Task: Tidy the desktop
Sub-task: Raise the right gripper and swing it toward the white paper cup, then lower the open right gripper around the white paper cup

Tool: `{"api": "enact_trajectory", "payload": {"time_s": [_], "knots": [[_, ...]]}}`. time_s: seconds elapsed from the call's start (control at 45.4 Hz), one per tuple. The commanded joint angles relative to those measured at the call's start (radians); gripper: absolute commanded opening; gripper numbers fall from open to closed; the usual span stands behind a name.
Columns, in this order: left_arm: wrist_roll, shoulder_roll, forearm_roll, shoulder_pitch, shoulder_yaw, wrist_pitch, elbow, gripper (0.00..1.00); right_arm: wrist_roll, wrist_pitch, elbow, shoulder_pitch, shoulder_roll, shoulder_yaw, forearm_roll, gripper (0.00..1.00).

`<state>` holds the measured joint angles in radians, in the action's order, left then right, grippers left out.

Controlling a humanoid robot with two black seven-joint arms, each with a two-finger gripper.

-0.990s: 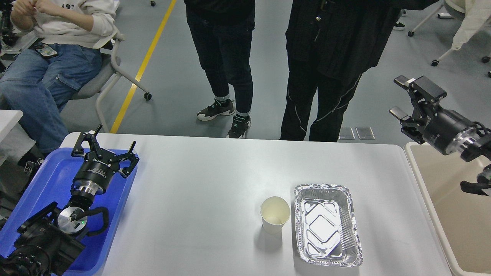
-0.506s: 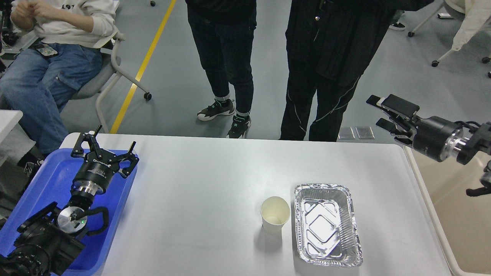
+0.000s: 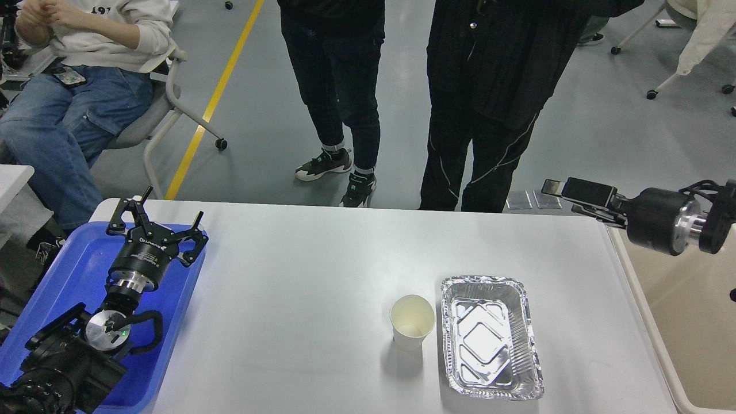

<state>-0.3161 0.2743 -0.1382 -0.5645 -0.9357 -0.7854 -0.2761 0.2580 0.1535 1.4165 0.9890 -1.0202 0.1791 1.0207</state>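
A paper cup [image 3: 411, 329] stands upright just left of an empty foil tray [image 3: 490, 337] on the white desktop [image 3: 299, 287], which fills the lower middle of the view between a blue tray [image 3: 80, 264] at its left end and a beige bin [image 3: 684, 322] at its right. The left gripper [image 3: 164, 227] hangs above the blue tray with its fingers spread wide and nothing between them. The right gripper [image 3: 560, 195] points left over the desktop's far right corner, seen side-on, so whether its fingers are apart cannot be told; two people in black [image 3: 402, 86] stand behind the desk.
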Motion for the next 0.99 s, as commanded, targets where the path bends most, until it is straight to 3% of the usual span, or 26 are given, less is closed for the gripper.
{"api": "enact_trajectory", "payload": {"time_s": [0.0, 0.264, 0.418, 0.594, 0.836, 0.968], "knots": [[0.000, 0.000, 0.000, 0.000, 0.000, 0.000, 0.000, 1.00, 0.001, 0.038, 0.076, 0.132, 0.046, -0.154, 0.096, 1.00], [0.000, 0.000, 0.000, 0.000, 0.000, 0.000, 0.000, 1.00, 0.000, 0.038, 0.076, 0.301, 0.280, -0.423, 0.133, 1.00], [0.000, 0.000, 0.000, 0.000, 0.000, 0.000, 0.000, 1.00, -0.014, 0.037, 0.015, 0.306, 0.426, -0.503, 0.205, 1.00], [0.000, -0.001, 0.000, 0.000, 0.000, 0.000, 0.000, 1.00, -0.083, 0.028, -0.074, 0.292, 0.500, -0.516, 0.208, 1.00], [0.000, 0.000, 0.000, 0.000, 0.000, 0.000, 0.000, 1.00, -0.092, 0.014, -0.142, 0.261, 0.558, -0.544, 0.230, 1.00], [0.000, 0.000, 0.000, 0.000, 0.000, 0.000, 0.000, 1.00, -0.121, -0.011, -0.182, 0.246, 0.584, -0.544, 0.230, 1.00]]}}
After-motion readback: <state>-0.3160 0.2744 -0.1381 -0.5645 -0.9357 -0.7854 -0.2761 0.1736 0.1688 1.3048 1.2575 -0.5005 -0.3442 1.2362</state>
